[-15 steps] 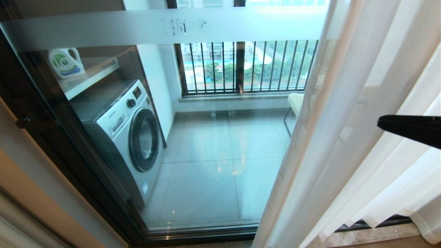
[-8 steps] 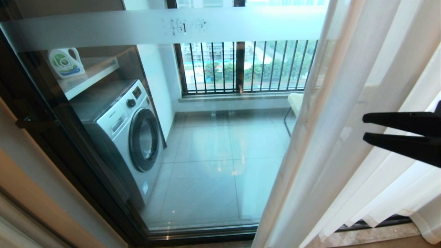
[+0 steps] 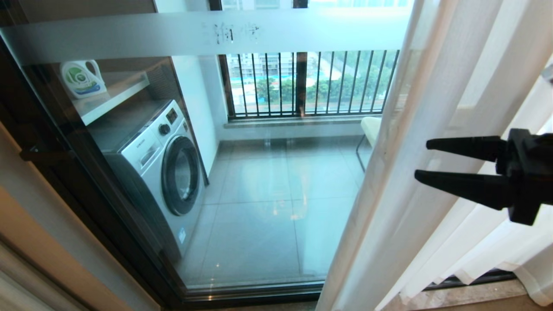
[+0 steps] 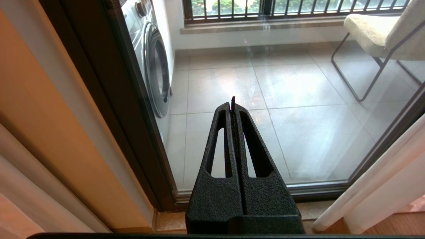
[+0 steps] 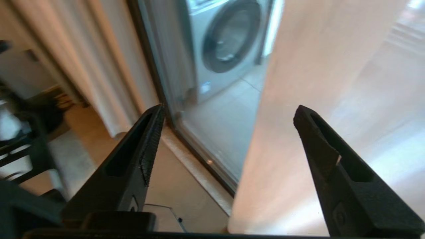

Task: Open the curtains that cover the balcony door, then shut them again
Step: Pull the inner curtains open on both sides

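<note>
1. Balcony door (image 3: 268, 172): glass panel in a dark frame, seen uncovered over the left and middle of the head view; a washing machine (image 3: 168, 172) and a barred railing (image 3: 302, 84) are seen through it.
2. Left gripper (image 4: 233, 109): shown only in its own wrist view, pointed at the glass low down, fingers pressed together, nothing held.
3. Curtains (image 3: 432, 129): sheer white panel gathered at the right side of the door, its hemmed edge hanging from the top to the sill.
4. Right gripper (image 3: 425, 160): entered from the right, in front of the curtain folds; fingers spread wide apart, nothing between them. Contact with the fabric cannot be confirmed.
5. Risk, judged: thin slippery fabric could be missed or only a single fold pinched if the fingers are closed short of the hem, so that it slips free when pulled.
6. Risk, judged: the glass or frame could be struck if the reach is carried too deep.
</note>
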You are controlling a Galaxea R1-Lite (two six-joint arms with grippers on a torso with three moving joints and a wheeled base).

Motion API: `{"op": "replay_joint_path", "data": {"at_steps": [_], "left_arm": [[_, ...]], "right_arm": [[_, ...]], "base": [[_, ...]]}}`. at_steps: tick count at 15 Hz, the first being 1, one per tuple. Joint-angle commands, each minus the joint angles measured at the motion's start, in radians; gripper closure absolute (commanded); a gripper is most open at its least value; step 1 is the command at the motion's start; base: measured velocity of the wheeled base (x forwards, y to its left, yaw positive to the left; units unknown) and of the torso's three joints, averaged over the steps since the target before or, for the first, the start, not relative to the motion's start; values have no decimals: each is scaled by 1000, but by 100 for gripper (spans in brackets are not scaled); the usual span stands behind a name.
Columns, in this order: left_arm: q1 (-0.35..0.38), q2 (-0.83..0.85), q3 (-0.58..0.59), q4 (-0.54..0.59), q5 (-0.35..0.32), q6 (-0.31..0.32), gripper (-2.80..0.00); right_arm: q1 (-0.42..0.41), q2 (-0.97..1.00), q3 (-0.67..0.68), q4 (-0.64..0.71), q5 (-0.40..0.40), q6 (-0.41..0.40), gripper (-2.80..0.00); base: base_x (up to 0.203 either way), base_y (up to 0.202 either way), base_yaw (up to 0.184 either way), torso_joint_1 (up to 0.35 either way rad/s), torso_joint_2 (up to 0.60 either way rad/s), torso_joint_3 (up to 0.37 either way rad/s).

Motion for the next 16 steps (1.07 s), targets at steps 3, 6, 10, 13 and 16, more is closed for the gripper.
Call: {"op": "replay_joint_path", "data": {"at_steps": [3, 6, 10, 13, 16], "left_arm": [[0, 0, 0, 1, 0, 0, 0], [0, 0, 0, -1, 0, 0, 0], [0, 0, 0, -1, 0, 0, 0], [0, 0, 0, -1, 0, 0, 0], [0, 0, 0, -1, 0, 0, 0]], "right_arm": [[70, 71, -54, -9, -196, 0, -280], [120, 108, -104, -23, -296, 11, -280], [124, 166, -185, -46, -396, 12, -280], [126, 188, -203, -75, -466, 13, -280], [142, 214, -204, -126, -467, 15, -280]], "base": [[0, 0, 0, 0, 0, 0], [0, 0, 0, 0, 0, 0], [0, 0, 0, 0, 0, 0], [0, 0, 0, 0, 0, 0], [0, 0, 0, 0, 0, 0]]}}
